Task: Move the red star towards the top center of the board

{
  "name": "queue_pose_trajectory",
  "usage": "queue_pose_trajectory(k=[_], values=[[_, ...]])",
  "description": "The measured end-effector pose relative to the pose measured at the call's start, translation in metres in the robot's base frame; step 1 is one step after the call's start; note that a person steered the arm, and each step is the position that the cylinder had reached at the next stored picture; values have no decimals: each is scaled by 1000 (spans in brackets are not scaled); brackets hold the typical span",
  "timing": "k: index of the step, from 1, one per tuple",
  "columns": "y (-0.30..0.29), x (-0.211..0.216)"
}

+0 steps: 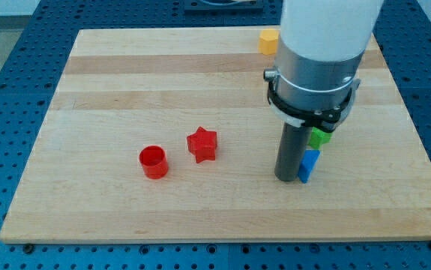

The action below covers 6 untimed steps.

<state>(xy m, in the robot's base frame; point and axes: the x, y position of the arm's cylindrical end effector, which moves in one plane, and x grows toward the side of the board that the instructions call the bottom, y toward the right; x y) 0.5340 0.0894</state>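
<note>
The red star (202, 145) lies on the wooden board (125, 82), left of centre and in its lower half. A red cylinder (154, 162) stands just to the star's lower left. My tip (288, 178) rests on the board well to the right of the star, about a hand's width away. A blue block (309, 166) sits right against the tip's right side. A green block (320, 137) shows just above the blue one, partly hidden by the arm.
A yellow block (268, 41) sits near the board's top edge, partly hidden behind the arm's white body (324, 37). A blue perforated table (5, 90) surrounds the board.
</note>
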Motion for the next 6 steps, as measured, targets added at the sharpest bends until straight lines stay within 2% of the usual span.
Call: queue_pose_trajectory(k=[3,5,6], values=[[22,-9],[-125,-6],[-143,-25]])
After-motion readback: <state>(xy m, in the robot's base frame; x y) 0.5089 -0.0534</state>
